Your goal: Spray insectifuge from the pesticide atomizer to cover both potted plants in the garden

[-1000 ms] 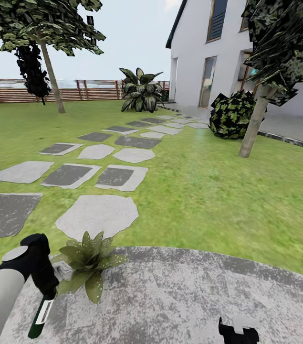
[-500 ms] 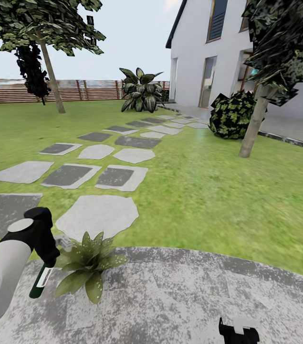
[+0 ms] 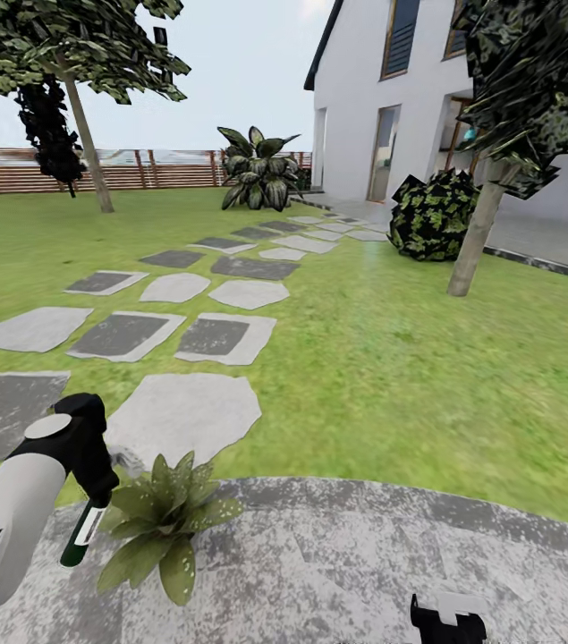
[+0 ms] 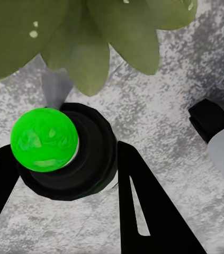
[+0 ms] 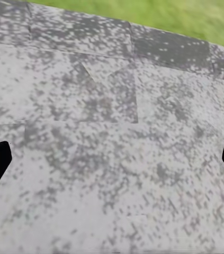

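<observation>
Left gripper (image 3: 96,487) is clamping the atomizer (image 3: 80,538), jaws closed around its body, bottle hanging just beside the plant (image 3: 163,519) on the paving (image 3: 364,563). In the wrist view the atomizer (image 4: 64,153) is sitting between the fingers (image 4: 143,211), plant leaves (image 4: 90,47) just beyond it. Right gripper (image 5: 112,159) is hovering over bare paving, jaws wide. The bottle is probably light, rigid and smooth; a mid-body grip is likely suiting it best.

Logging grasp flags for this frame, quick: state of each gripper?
Left gripper: closed on the pesticide atomizer, beside the potted plant.
Right gripper: open, holding nothing, over the paving.
</observation>
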Available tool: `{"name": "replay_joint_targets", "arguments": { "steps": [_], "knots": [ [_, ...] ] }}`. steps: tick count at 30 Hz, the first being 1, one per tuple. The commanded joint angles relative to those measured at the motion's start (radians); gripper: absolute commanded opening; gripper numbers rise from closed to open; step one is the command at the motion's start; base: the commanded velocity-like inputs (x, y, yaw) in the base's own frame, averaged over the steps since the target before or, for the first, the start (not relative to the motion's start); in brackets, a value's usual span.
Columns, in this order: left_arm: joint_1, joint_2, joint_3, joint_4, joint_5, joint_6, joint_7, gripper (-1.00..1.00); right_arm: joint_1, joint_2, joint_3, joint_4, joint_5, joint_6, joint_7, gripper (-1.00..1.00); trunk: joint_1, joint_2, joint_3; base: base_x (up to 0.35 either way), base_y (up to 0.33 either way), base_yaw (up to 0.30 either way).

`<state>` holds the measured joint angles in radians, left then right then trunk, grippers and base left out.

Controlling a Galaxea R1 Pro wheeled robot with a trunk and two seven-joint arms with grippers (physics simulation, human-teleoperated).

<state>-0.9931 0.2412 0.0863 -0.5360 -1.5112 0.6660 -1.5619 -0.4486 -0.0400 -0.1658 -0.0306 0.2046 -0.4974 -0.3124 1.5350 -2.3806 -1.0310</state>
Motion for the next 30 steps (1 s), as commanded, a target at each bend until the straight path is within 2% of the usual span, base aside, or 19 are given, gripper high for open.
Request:
{"name": "replay_joint_targets", "arguments": {
  "steps": [1, 8, 15, 21, 30],
  "knots": [
    [0.007, -0.002, 0.005, 0.001, -0.01, 0.01, -0.009, -1.0, -0.001, 0.0, -0.008, 0.001, 0.01, -0.003, -0.004, 1.0, 0.0, 0.0, -0.001, 0.004, 0.002, -0.25],
    [0.034, -0.005, -0.015, 0.011, -0.006, 0.009, -0.009, -1.0, -0.001, 0.0, -0.008, 0.002, 0.011, -0.003, -0.004, 1.0, 0.0, 0.0, -0.001, -0.005, 0.0, -0.106],
    [0.036, -0.003, -0.015, 0.012, -0.009, 0.008, -0.009, -1.0, -0.001, 0.0, -0.008, 0.002, 0.011, -0.003, -0.004, 1.0, 0.0, 0.0, -0.001, -0.238, 0.129, -0.001],
    [0.039, -0.003, -0.015, 0.012, -0.011, 0.007, -0.009, -1.0, -0.001, 0.0, -0.008, 0.001, 0.011, -0.003, -0.004, 1.0, 0.0, 0.0, -0.001, -0.042, 0.086, -0.001],
    [0.04, 0.005, -0.017, 0.013, -0.012, 0.006, -0.009, -1.0, -0.001, 0.0, -0.008, 0.002, 0.011, -0.003, -0.004, 1.0, 0.0, 0.0, -0.001, 0.0, 0.001, -0.188]
  ]
}}
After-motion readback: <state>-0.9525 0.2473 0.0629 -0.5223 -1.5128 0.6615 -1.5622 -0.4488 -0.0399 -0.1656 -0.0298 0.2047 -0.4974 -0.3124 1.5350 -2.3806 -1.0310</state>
